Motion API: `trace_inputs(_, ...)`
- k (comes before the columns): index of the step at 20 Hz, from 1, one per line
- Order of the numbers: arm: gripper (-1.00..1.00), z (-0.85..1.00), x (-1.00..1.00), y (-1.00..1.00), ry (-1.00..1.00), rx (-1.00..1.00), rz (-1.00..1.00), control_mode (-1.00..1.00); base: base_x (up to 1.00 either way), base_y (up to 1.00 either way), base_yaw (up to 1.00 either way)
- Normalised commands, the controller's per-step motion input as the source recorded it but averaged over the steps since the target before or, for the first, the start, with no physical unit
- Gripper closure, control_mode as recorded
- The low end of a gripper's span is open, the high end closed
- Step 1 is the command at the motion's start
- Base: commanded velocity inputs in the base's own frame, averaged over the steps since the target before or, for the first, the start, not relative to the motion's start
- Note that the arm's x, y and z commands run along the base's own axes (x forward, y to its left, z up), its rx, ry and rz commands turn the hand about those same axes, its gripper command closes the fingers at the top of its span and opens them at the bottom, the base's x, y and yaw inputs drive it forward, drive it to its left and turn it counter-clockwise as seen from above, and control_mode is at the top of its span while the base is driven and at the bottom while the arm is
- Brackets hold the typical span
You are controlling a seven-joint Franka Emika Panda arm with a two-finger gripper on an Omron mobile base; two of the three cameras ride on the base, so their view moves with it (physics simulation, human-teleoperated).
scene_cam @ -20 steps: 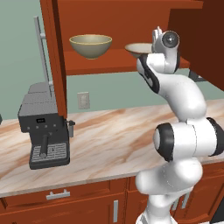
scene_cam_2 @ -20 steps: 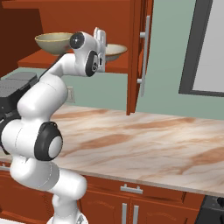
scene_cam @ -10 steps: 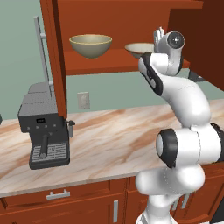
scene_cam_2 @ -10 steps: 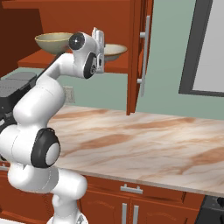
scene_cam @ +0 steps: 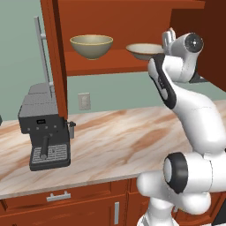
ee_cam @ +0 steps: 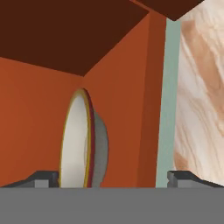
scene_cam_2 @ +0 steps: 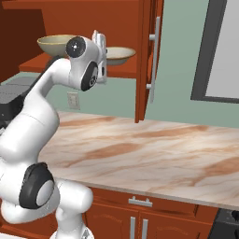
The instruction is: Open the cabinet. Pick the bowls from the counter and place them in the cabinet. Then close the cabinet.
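The tool [ee_cam: 111, 177] stands wide open, empty, shallow bowl [ee_cam: 83, 140] at its 11 o'clock; left base view adds the deep bowl [scene_cam: 91, 46] shelved in the cabinet [scene_cam: 132, 26].

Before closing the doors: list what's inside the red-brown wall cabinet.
Inside the cabinet: a deep rounded tan bowl and a wider shallow tan bowl on the shelf. The robot's hand covers the shallow bowl's right edge.

Both bowls [scene_cam: 91, 45] on the open cabinet [scene_cam: 119, 31] shelf — end effector [scene_cam: 168, 39] just beside.

Arm [scene_cam: 194, 110] raised high, jaws spread wide
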Motion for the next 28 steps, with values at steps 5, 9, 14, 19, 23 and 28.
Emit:
trace_inputs(5, -1.0, 0.18, -0.8, 0.0, 0.0, 0.0, 0.06, -1.0, 0.0, 0.0, 0.0)
trace_inputs(9, -1.0, 0.21, -0.8, 0.0, 0.0, 0.0, 0.05, -1.0, 0.0, 0.0, 0.0)
trace_inputs(14, -1.0, 0.12, -0.86, 0.0, 0.0, 0.0, 0.06, -1.0, 0.0, 0.0, 0.0)
trace_inputs(19, -1.0, 0.03, -0.79, 0.0, 0.02, 0.0, 0.06, -1.0, 0.0, 0.0, 0.0)
trace_inputs(23, -1.0, 0.0, -0.82, 0.0, 0.0, 0.0, 0.06, -1.0, 0.0, 0.0, 0.0)
trace_inputs(28, -1.0, 0.03, -0.64, 0.0, 0.03, 0.0, 0.05, -1.0, 0.0, 0.0, 0.0)
